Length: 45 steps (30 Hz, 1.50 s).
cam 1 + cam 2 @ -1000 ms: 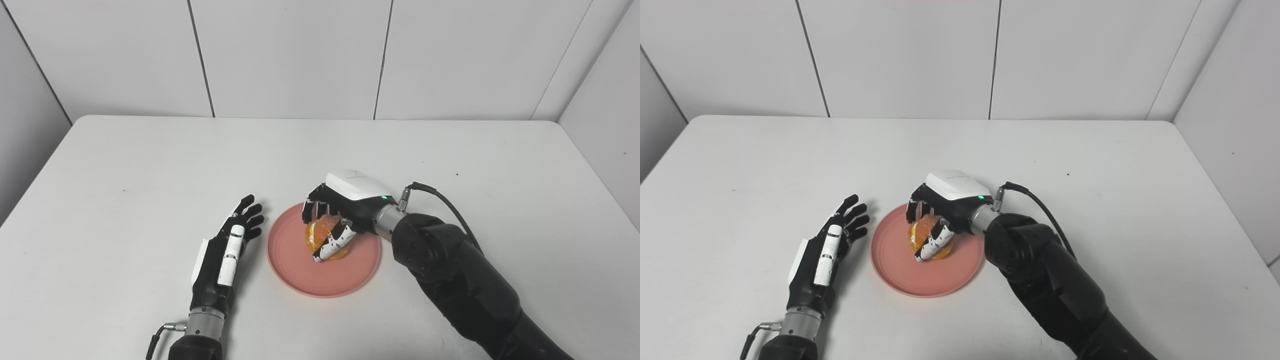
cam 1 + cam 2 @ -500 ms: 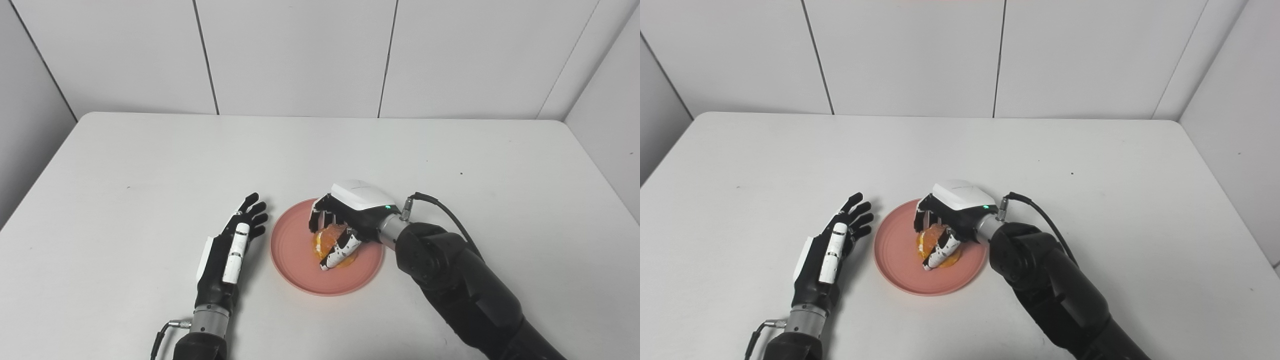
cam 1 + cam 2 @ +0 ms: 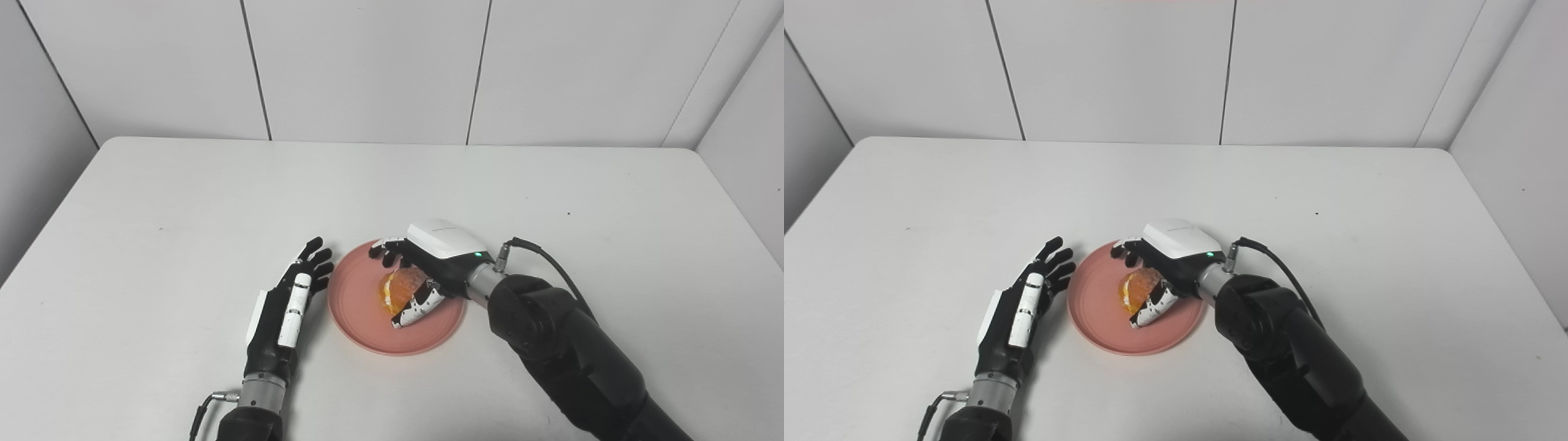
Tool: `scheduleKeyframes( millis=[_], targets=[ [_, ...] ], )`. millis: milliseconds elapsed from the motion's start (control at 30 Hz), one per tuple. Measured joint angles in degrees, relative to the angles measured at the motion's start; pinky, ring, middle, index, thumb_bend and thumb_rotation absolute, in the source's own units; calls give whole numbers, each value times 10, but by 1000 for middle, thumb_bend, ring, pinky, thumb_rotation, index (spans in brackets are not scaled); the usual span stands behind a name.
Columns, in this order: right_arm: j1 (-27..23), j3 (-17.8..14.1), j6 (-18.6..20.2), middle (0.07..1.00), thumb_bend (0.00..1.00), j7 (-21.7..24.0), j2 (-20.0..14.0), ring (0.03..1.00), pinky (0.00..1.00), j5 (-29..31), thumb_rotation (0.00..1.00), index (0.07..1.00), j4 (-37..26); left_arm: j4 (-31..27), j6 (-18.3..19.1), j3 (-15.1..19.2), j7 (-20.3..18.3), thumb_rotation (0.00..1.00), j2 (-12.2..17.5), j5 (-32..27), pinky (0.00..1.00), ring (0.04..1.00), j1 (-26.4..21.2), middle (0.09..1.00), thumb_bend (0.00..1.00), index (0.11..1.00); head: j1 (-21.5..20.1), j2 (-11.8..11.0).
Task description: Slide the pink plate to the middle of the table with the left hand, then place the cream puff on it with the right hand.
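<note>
- Left eye view: white surface (image 3: 184, 202) carries the pink plate (image 3: 355, 306) at its middle; the cream puff (image 3: 401, 288) lies on the plate, and the right hand (image 3: 422, 269), clasped round it earlier, has spread its fingers.
- Right eye view: left hand (image 3: 1020, 306) lies flat, fingers apart, empty, just left of the plate, unchanged.

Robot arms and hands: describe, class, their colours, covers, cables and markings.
Both arms are black. The left hand has black fingers, a white side panel and a metal wrist with a cable. The right hand has a white back cover, green light, speckled white thumb and black wrist cable.
</note>
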Motion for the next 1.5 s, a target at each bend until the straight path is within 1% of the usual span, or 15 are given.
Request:
scheduleKeyframes(
  millis=[67, 200, 500, 600, 667, 767, 833, 867, 900, 1000, 1033, 1167, 1300, 1467, 1500],
  targets=[
    [1, 0, 0, 881, 767, 2, 0, 770, 532, -2, 224, 927, -2, 0, 0, 0, 0, 1000, 0, 0, 840, 849, 0, 867, 479, 855, 0, -1],
    [2, -3, 0, 930, 781, 6, -4, 832, 602, -5, 272, 954, -12, 0, 0, 0, 0, 1000, 0, 0, 840, 851, 0, 870, 475, 857, -1, -3],
    [1, -25, 0, 956, 813, 30, -9, 885, 688, -4, 346, 978, -46, 1, 0, 0, 0, 1000, -1, 0, 840, 848, 0, 869, 475, 856, -1, -8],
    [1, -42, 0, 955, 842, 33, -9, 869, 657, 1, 441, 981, -67, 2, 0, 1, 0, 1000, -1, 0, 835, 846, 0, 868, 469, 855, -1, -11],
    [1, -53, 0, 953, 845, 32, -8, 865, 656, 3, 461, 981, -81, 2, 0, 1, 0, 1000, -1, 0, 836, 848, 0, 868, 466, 855, -1, -11],
    [5, -79, 0, 937, 851, 28, -6, 865, 682, 20, 561, 974, -99, 3, -3, 1, 0, 1000, -1, 0, 835, 850, 0, 870, 473, 857, -4, -12],
    [11, -106, 0, 942, 853, 12, -2, 858, 658, 34, 640, 979, -116, 3, -3, 1, 1, 1000, -1, 1, 832, 850, 0, 871, 477, 858, -4, -12],
    [16, -118, 0, 946, 845, 0, -1, 862, 671, 37, 672, 983, -122, 3, -4, 2, 1, 1000, -1, 2, 832, 850, 0, 871, 480, 858, -3, -12],
    [19, -125, 0, 952, 825, -7, -1, 877, 715, 41, 722, 993, -125, 4, -4, 2, 2, 1000, -1, 2, 835, 851, 0, 872, 487, 858, -2, -12],
    [43, -163, 0, 955, 822, -39, 5, 894, 766, 72, 780, 999, -132, 5, -7, 2, 9, 1000, -1, 10, 842, 853, 0, 871, 491, 856, -4, -12],
    [52, -174, 0, 969, 807, -51, 8, 916, 803, 81, 843, 1000, -133, 6, -9, 3, 11, 1000, -1, 12, 847, 857, 0, 872, 494, 857, -4, -13],
    [88, -215, 0, 997, 762, -88, 20, 954, 871, 115, 984, 1000, -142, 9, -17, 4, 16, 1000, -1, 13, 859, 861, 0, 873, 513, 859, -4, -14],
    [124, -234, 1, 984, 742, -115, 33, 948, 875, 128, 1000, 1000, -161, 12, -25, 5, 18, 1000, -1, 12, 856, 864, 0, 878, 507, 867, -5, -13],
    [184, -261, 1, 970, 717, -162, 59, 941, 870, 148, 1000, 994, -161, 12, -27, 5, 20, 1000, -1, 13, 862, 869, 0, 881, 499, 872, -5, -11],
    [195, -266, 1, 974, 711, -168, 62, 939, 816, 157, 1000, 998, -161, 12, -27, 5, 20, 1000, -1, 13, 867, 874, 0, 885, 495, 875, -4, -10]
  ],
)
